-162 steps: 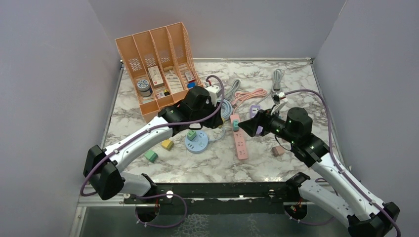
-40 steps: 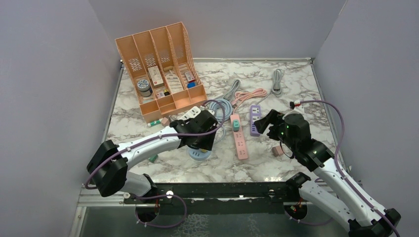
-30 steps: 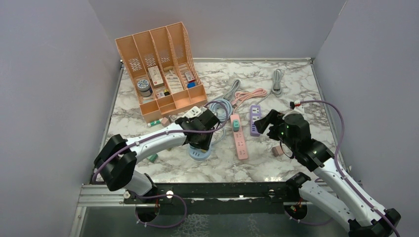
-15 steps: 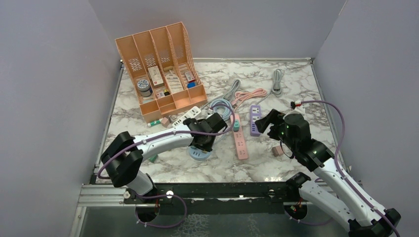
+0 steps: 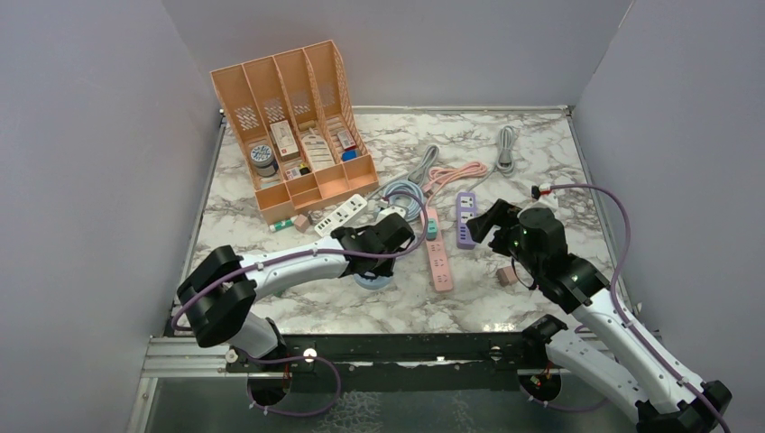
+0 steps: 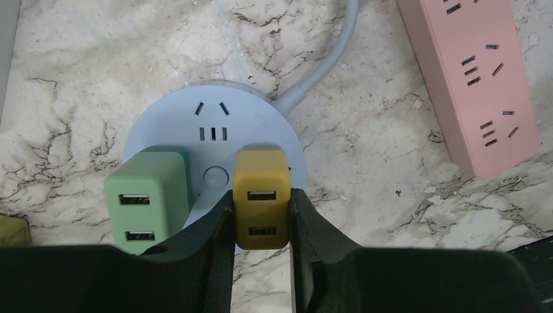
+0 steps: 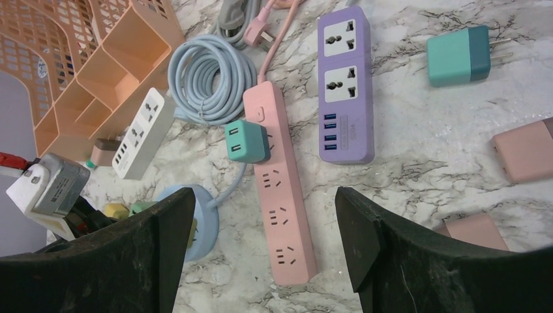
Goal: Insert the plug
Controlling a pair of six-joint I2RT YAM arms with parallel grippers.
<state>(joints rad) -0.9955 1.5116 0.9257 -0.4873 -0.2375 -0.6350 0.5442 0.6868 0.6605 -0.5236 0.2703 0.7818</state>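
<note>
While the left claw [image 6: 261,194] grips the yellow plug [image 6: 261,175] on the round blue socket [image 6: 212,114], just beside the green plug [image 6: 149,195], it should square the prongs and press straight down. The right claw [image 7: 264,195] hangs released.

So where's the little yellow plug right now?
The yellow plug is mid-frame in the left wrist view, on the round blue socket, just right of the green plug, pinched in the left hand.
</note>
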